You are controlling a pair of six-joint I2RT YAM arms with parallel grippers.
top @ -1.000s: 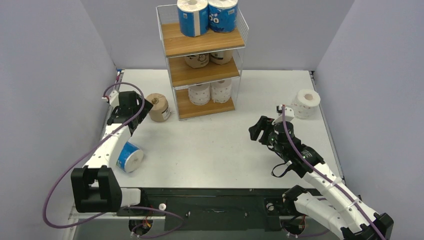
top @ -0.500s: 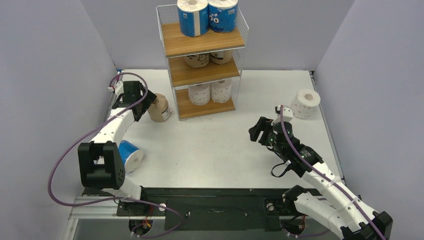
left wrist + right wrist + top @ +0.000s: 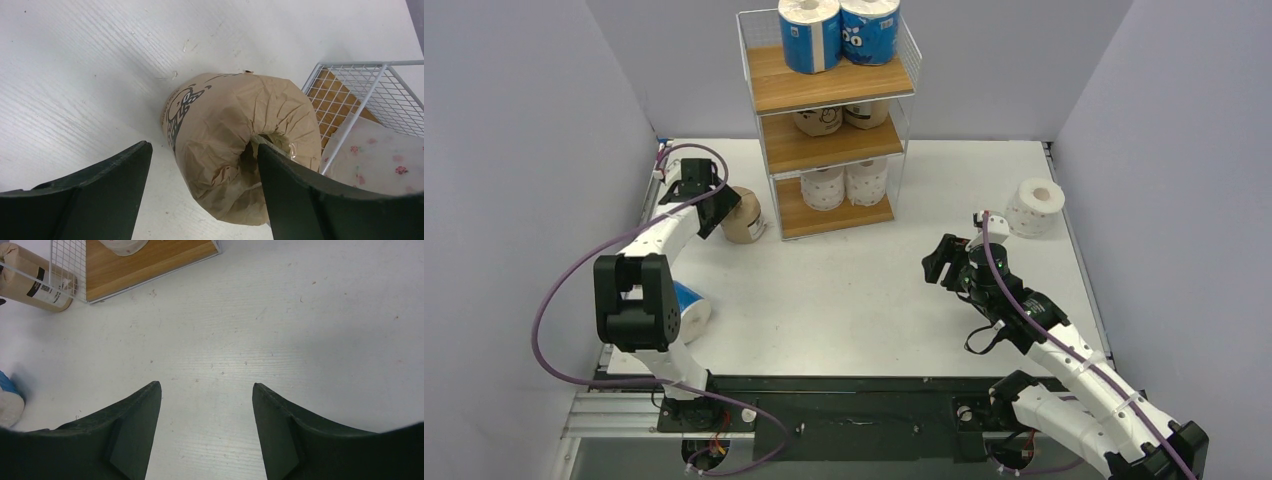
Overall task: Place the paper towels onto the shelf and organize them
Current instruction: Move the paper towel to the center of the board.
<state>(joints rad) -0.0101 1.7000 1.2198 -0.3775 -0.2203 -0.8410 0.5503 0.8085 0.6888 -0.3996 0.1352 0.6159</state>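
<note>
Six paper towels (image 3: 869,30) sit on the shelf (image 3: 769,92), two per tier. Three remain on the table (image 3: 874,290): a blue roll (image 3: 686,312), a white roll (image 3: 1035,205), and the tan roll (image 3: 240,130) just beside the shelf. Our left gripper (image 3: 202,150) straddles the tan roll with its jaws wide, not yet clamped. Our right gripper (image 3: 206,390) hangs open and empty.

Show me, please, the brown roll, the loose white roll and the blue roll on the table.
brown roll (image 3: 225,125): left wrist view, on its crinkled wrap.
loose white roll (image 3: 1032,212): top external view, on its side wall.
blue roll (image 3: 692,314): top external view, on its white end face.
</note>
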